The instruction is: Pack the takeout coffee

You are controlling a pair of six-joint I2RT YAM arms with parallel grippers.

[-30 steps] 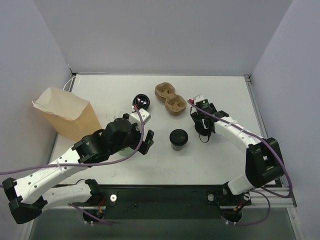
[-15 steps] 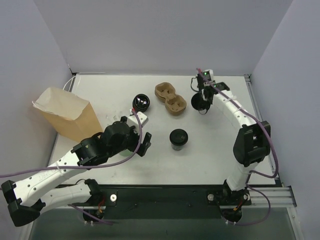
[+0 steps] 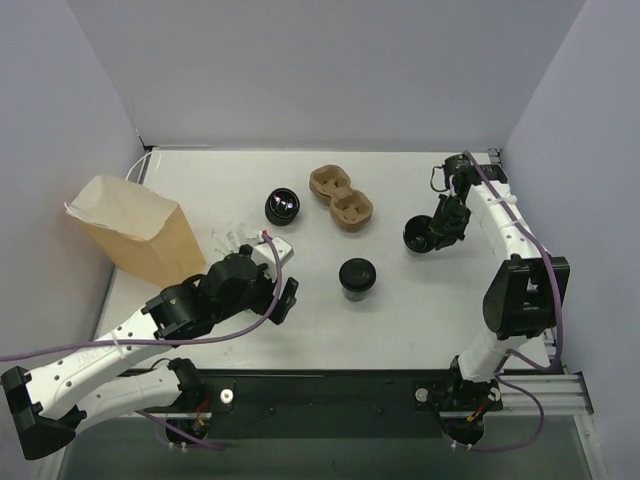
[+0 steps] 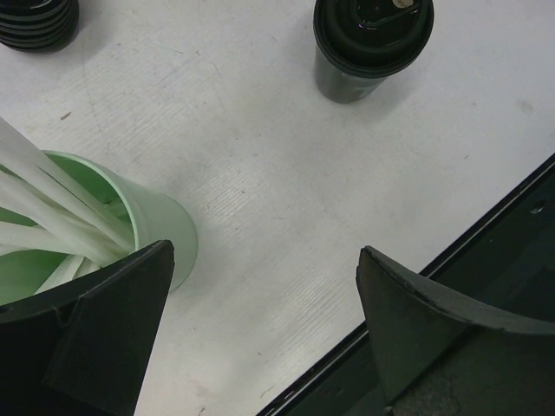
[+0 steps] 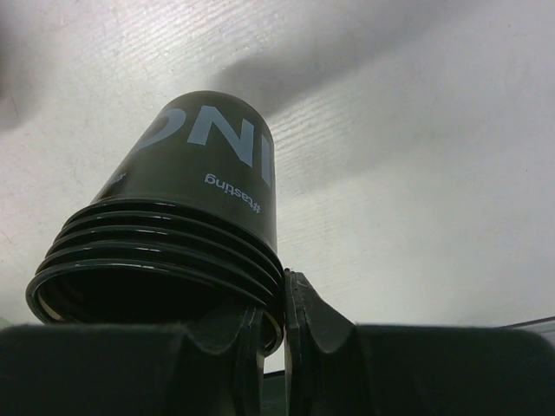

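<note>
While the small black lidded takeout cup [image 3: 356, 277] stands clear mid-frame, the left gripper [image 4: 264, 260] gapes; the right wrist view shows the right gripper [image 5: 273, 303] pinching the rim of a ribbed black cup [image 5: 208, 165].

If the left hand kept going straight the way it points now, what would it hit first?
Probably bare table: the left hand is open and angled down at it. The green cup sits just beside one finger, and the takeout coffee stands farther ahead, though depth is unclear.
</note>
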